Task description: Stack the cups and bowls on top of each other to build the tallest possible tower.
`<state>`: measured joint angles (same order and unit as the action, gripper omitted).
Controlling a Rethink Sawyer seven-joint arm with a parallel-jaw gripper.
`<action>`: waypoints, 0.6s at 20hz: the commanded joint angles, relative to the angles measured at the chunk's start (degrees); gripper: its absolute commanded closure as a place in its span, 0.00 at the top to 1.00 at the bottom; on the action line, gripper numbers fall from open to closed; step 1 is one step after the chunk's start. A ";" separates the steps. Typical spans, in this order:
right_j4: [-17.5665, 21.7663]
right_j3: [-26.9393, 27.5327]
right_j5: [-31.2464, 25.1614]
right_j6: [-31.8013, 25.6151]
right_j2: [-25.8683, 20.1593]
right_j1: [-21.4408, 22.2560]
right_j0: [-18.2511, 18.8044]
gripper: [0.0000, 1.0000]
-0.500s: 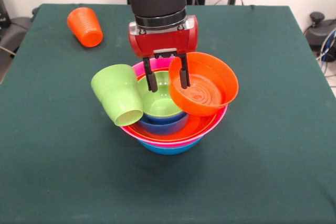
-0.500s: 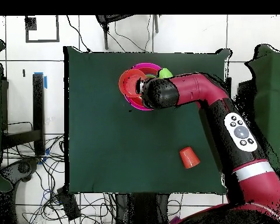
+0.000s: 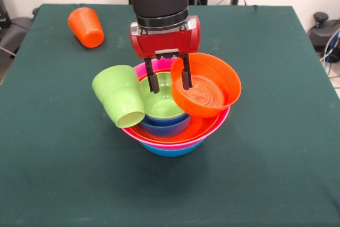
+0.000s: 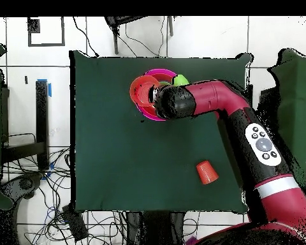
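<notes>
The tower [image 3: 175,141] stands mid-table: a large blue bowl [image 3: 170,151] at the base, then a pink one and a large orange one [image 3: 199,127]. A small blue bowl [image 3: 162,126] and a lime-green bowl [image 3: 162,99] are nested inside. A small orange bowl [image 3: 210,91] rests tilted on the tower's right rim; it also shows in the overhead view [image 4: 141,89]. My gripper [image 3: 169,80] hangs over the tower, open, with its jaws either side of that bowl's left rim. The lime-green cup [image 3: 119,97] leans tilted against the tower's left side. The orange ribbed cup [image 3: 86,26] lies on its side, far left.
The green table cloth [image 3: 276,174] spreads wide around the tower. In the overhead view my arm [image 4: 219,102] covers the gripper and part of the tower, and the orange cup [image 4: 206,172] lies near the robot's side of the table.
</notes>
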<state>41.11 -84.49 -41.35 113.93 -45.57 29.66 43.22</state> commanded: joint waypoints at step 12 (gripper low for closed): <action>-1.10 -7.34 -3.75 -8.47 0.17 8.82 -1.61 1.00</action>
<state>40.68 -86.65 -41.37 113.93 -45.56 32.50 43.08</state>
